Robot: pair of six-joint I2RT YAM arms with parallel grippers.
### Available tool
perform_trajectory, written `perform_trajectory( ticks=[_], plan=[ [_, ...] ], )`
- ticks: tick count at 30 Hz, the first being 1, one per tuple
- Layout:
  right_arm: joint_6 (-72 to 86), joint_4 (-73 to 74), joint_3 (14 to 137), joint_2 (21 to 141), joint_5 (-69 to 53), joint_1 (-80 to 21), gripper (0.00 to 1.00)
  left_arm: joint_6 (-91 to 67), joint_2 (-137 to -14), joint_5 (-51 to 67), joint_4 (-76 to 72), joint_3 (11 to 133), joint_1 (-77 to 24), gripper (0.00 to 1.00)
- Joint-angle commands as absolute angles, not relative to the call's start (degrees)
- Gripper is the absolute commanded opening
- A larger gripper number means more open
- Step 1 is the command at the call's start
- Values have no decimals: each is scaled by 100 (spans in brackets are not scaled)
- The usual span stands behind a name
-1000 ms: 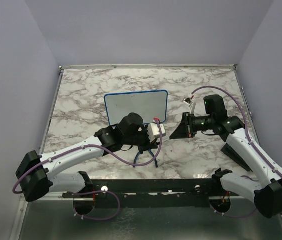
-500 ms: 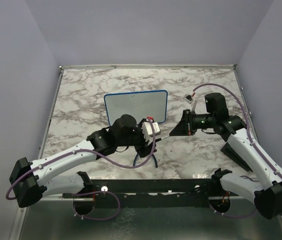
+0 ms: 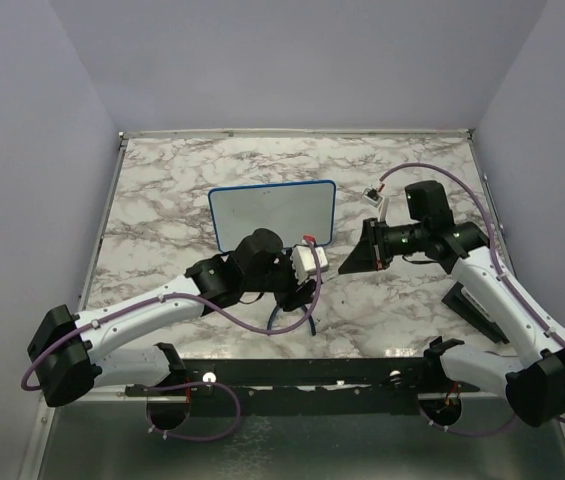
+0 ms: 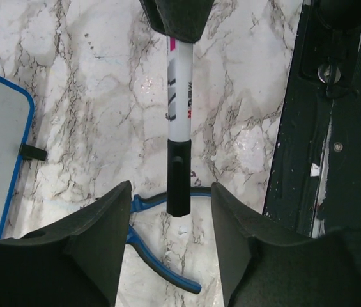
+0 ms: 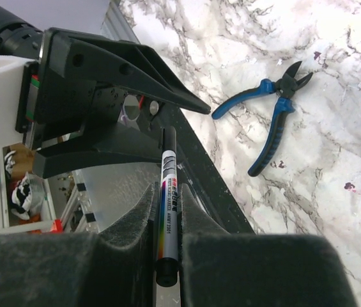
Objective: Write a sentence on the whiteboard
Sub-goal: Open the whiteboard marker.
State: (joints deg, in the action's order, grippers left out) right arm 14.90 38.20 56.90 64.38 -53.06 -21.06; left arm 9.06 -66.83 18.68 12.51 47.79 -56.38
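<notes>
Now the left jaws part around the cap point(image 4: 177, 176)

A second ago clenched, the left gripper point(image 4: 170, 192) stands released, its fingers point(image 4: 97, 236) flanking the black cap without touching it. The right gripper point(image 5: 167, 214), opposite, is clenched on the marker point(image 5: 167, 192), offering it cap-first. The whiteboard point(image 3: 272, 212) lies just beyond the left gripper, on its left in the wrist view, and looks blank. Uncapping seems the step in hand; writing is not yet begun.

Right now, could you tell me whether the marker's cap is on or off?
On: the black cap covers the marker's end, between the left fingers.
</notes>
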Motion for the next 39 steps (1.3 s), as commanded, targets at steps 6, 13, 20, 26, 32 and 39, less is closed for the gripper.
perform_trajectory(
  ticks=[6,13,20,26,32,39],
  plan=[
    [1119,4271,5810,6580,-5619,-2144,1,854,-6858,2279,1037,5082,-5682,42],
    [1071,4316,5873,6589,-5628,-2145,1,802,-6955,2360,990,5030,-5733,21],
    [999,4637,6179,6469,-5347,-2145,1,858,-6737,2108,988,4733,-5864,0],
    [920,5089,6357,6320,-4742,-2145,0,826,-6474,1884,1038,4341,-5906,0],
    [738,5512,6623,6294,-4336,-2138,1,931,-6249,1481,1186,4131,-5911,0],
    [677,5733,6928,6267,-4020,-2131,1,992,-6190,1388,1304,4089,-5906,0]
  ],
)
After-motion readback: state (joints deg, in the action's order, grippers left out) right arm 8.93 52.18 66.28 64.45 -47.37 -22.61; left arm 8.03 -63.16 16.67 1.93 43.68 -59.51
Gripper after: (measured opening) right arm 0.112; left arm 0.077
